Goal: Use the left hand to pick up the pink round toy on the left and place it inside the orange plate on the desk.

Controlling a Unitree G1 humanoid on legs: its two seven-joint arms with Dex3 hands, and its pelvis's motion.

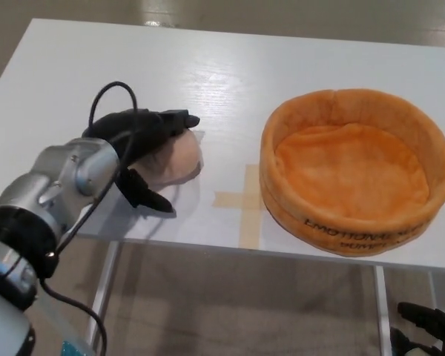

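Pink and soft, the round toy [176, 159] sits on the white desk [230, 67], on my left side. My left hand [142, 137] is on top of it. My two thick black fingers [170, 119] lie over the top of the toy, and my thumb [144, 193] pokes out low at the front, near the desk. So my hand is still open around the toy, with the toy between my fingers and my thumb. The toy is touching the desk. Most of it is hidden under my hand, and I can only see its right side.

My silver arm [63, 182] comes in from the left corner. A black wire [107, 93] loops up over my wrist.

The orange plate [423, 133] is on the right side of the desk, well apart from the toy. It is round and fuzzy with a tall soft wall. It has dark letters on the front, but they are too small for me to read. Nothing lies inside it.

A cross of tan tape [245, 204] is stuck on the desk between the toy and the plate, just beside the plate.

My right hand [426, 326] shows only a little, low in the right corner, under the edge of the desk. It is half open.
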